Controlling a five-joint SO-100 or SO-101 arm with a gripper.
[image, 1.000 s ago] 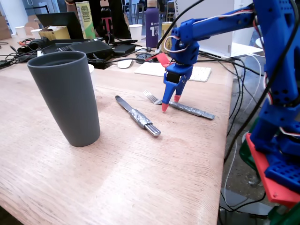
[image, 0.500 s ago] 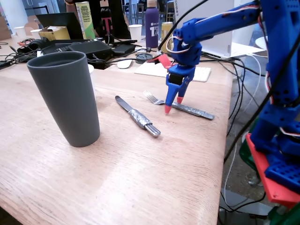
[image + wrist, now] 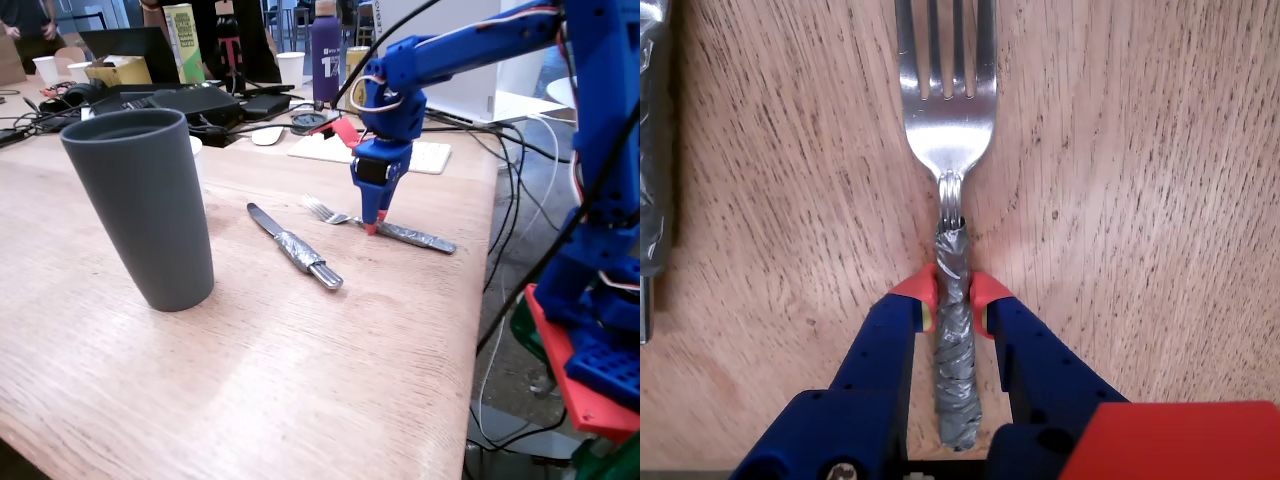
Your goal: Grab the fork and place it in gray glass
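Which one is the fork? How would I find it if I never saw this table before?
Start at the big gray glass standing on the wooden table, then look right past the knife. The fork lies under the blue arm's hand, which pinches its taped handle. Only it has four prongs; the knife has a flat blade.

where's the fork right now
In the fixed view the fork lies flat on the wooden table, right of the knife, with the gripper closed on its taped handle.

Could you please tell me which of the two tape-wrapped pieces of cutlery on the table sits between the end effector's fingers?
The four-tined silver fork: the end effector straddles its taped handle. The bladed table knife lies apart, untouched.
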